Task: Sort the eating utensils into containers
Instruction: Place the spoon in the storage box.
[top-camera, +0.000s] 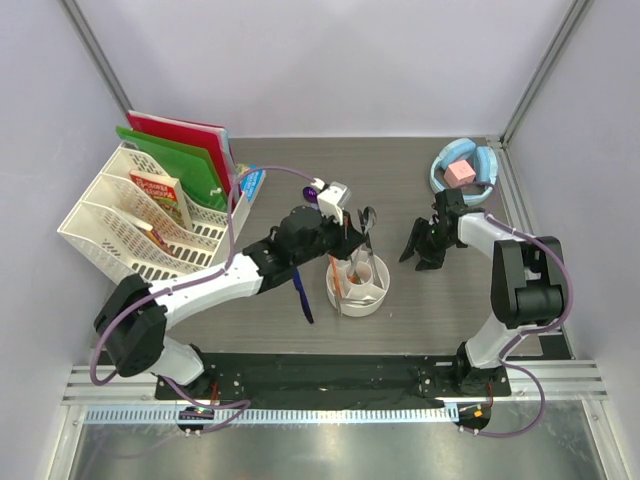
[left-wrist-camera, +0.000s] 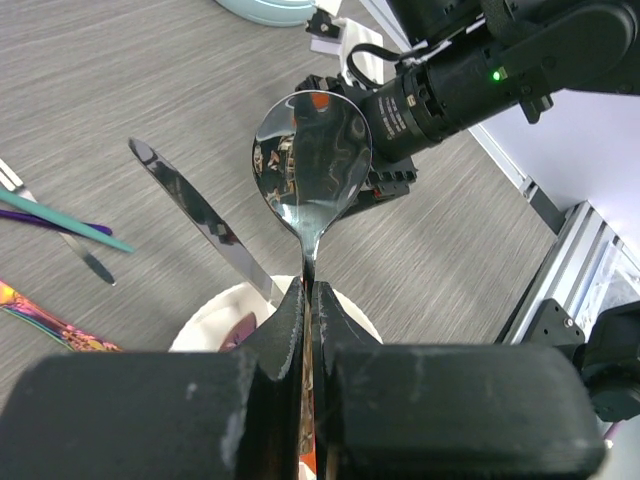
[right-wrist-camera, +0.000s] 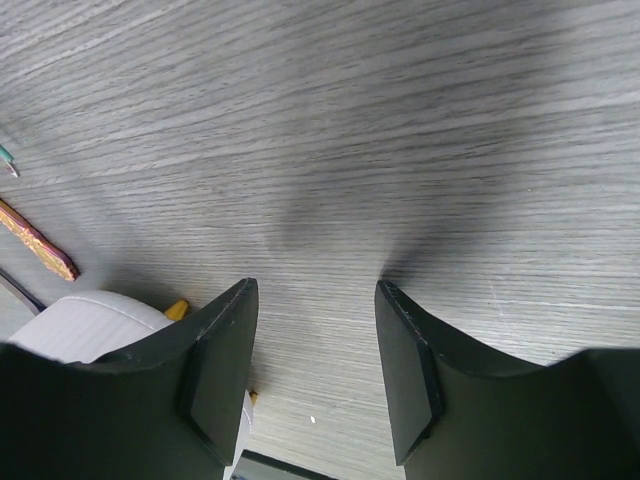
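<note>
On my feed I see a mirror-bright silver spoon (left-wrist-camera: 310, 160) and a silver knife (left-wrist-camera: 200, 225) over the grey wood-grain table (right-wrist-camera: 400, 120). The cup (top-camera: 360, 305) is white. Elsewhere: a teal piece (left-wrist-camera: 70, 224), a rainbow-iridescent handle (left-wrist-camera: 50, 322), a dark blue knife (top-camera: 303, 296), and a pink cube (top-camera: 459, 172) on light blue headphones (top-camera: 438, 180).

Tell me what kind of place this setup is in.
Probably a robot lab work cell, not a kitchen: plain panel walls on metal posts enclose a grey table, two arms sit on a black plate, with a file rack and cutlery cup as props.
</note>
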